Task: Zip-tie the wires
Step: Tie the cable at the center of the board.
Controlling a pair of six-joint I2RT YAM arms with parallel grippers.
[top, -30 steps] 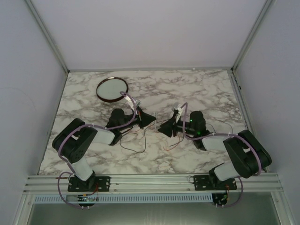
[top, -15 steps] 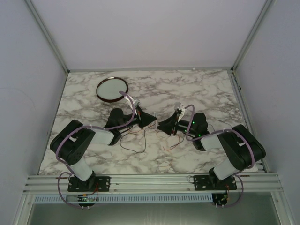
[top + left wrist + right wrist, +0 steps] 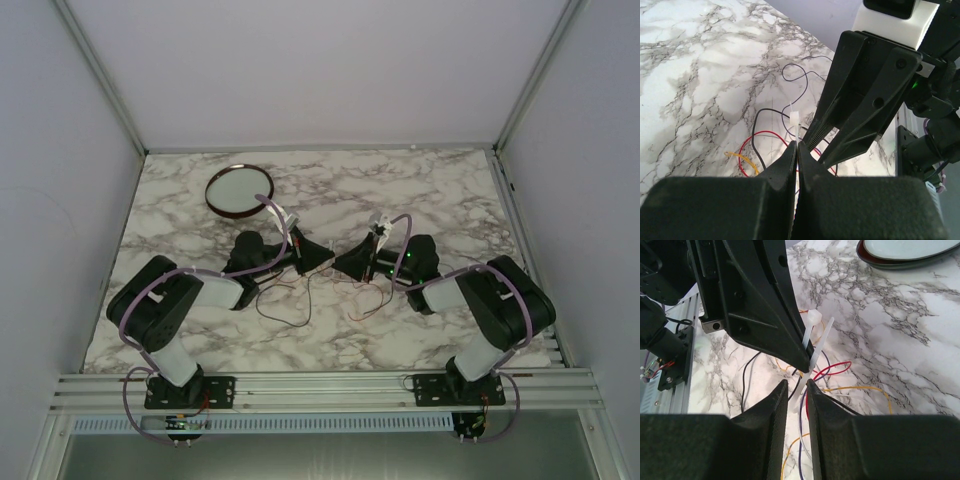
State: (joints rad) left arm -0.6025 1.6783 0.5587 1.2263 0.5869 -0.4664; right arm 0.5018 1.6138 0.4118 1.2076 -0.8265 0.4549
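Note:
The wires (image 3: 300,305) lie as a loose tangle of thin red, black, yellow and purple strands on the marble between the arms; they also show in the wrist views (image 3: 747,145) (image 3: 840,366). My left gripper (image 3: 796,145) is shut on the strap of a white zip tie (image 3: 794,120), held just above the tangle. Tip to tip with it at mid-table (image 3: 325,257), my right gripper (image 3: 796,384) has its jaws a narrow gap apart. The zip tie's (image 3: 810,335) tail passes down through that gap, close against one fingertip.
A round dark-rimmed dish (image 3: 241,190) sits at the back left of the marble table (image 3: 440,190). Lilac cables loop along both arms. White walls enclose the table, and an aluminium rail (image 3: 330,385) runs along the near edge.
The right arm has shifted only slightly, its tips still at the left gripper, and its jaws have narrowed around the zip tie's tail. The left arm has stayed put.

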